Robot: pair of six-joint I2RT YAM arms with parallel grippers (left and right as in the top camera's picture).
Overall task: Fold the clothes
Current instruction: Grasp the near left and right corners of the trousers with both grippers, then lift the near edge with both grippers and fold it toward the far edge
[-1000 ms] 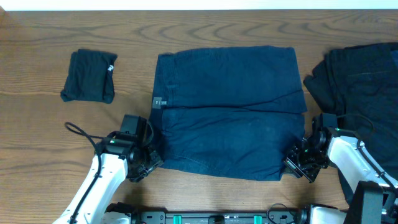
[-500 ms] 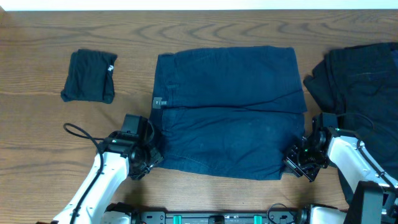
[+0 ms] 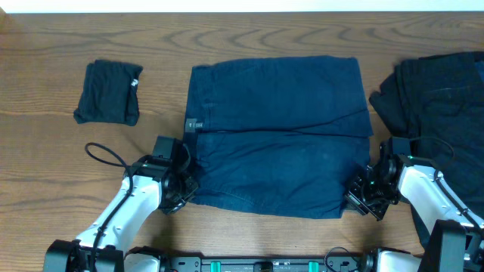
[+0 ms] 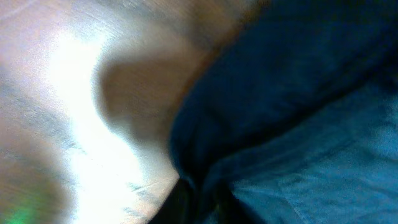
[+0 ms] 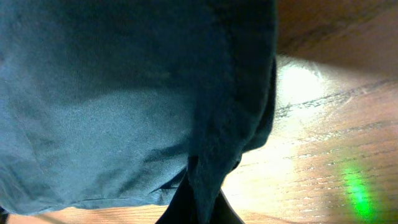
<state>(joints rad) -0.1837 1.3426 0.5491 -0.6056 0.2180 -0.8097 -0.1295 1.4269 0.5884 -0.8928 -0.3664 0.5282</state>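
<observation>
Wooden table point(image 3: 45, 166): I watch left gripper point(image 3: 184, 183), right gripper point(image 3: 359, 195) at navy shorts point(image 3: 280, 136) near corners, jaws clamped on cloth. Risk: thin pinch slips on lift, fold skews.

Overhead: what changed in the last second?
The left end effector lowered onto the near-left corner of the navy shorts and closed on it. The right end effector stayed shut on the near-right corner. The shorts, the folded dark garment and the dark pile at right did not move.
</observation>
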